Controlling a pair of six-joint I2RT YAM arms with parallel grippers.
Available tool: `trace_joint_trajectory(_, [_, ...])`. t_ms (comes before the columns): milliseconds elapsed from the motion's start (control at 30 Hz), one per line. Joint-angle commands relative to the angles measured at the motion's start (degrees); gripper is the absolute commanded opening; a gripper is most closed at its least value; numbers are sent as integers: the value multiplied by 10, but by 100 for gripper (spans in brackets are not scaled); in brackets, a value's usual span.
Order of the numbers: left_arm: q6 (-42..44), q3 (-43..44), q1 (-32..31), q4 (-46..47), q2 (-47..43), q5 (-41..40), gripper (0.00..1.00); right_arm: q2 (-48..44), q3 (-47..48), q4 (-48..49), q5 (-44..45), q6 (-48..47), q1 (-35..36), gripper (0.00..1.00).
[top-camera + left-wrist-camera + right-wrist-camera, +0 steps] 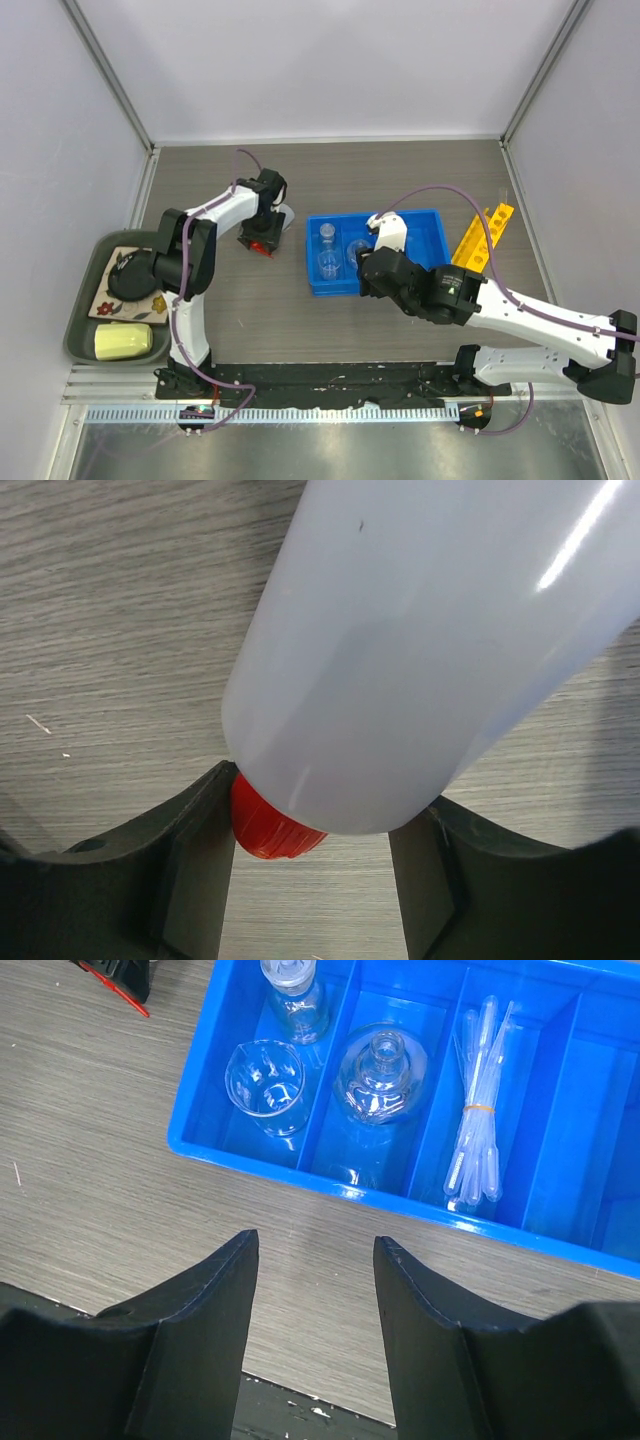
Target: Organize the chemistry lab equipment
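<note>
From above, the white squeeze bottle (pixel 285 214) is lying on the worktop (pixel 400 175), a bit left of the middle. Its red nozzle (pixel 262 248) is pointing toward the near edge. The left jaws are sitting over it. The blue bin (pixel 425 225) is resting in the middle of the worktop. The yellow rack (pixel 483 237) is lying slanted just beside the bin's right end. The right jaws are hanging over the bin's near wall. A dark green tray (pixel 80 330) is sitting at the left edge.

In the left wrist view, the bottle is filling the gap between the left jaws, with one finger right up against each side. I cannot tell if they are squeezing it or only touching.

In the right wrist view, the right jaws are standing apart with nothing between them, over bare worktop just in front of the bin. A beaker (pixel 265 1085) and a small glass jar (pixel 293 1000) are sharing the leftmost compartment. A round flask (pixel 382 1070) is sitting in the next one, and a bundle of pipettes (pixel 478 1110) is lying in the third.
</note>
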Motion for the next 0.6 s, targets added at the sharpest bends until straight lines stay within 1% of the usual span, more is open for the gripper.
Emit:
trace_joint_trajectory(0, [-13,-21,2,15,-23,-1,50,-12,-3,25,1,13,6,55])
trace_joint_trajectory(67, [-17,-31,1,17,-34,-1,48,-11,-2,26,0,14,8,55])
trace_joint_trajectory(167, [-31,-41,1,11,-49,-6,40,-11,1,26,0,17,12,55])
trace_joint_trajectory(200, [-36,-44,1,9,-54,-7,36,-11,1,26,1,17,14,55])
trace_joint_trajectory(367, [-55,-49,-1,-7,-73,-15,27,-10,3,24,3,25,26,55])
trace_joint_trajectory(400, [-57,-49,-4,-12,-80,-16,23,-10,3,24,4,28,27,55])
trace_joint_trajectory(567, [-76,-51,-16,-33,-107,-38,21,-10,5,17,15,37,40,55])
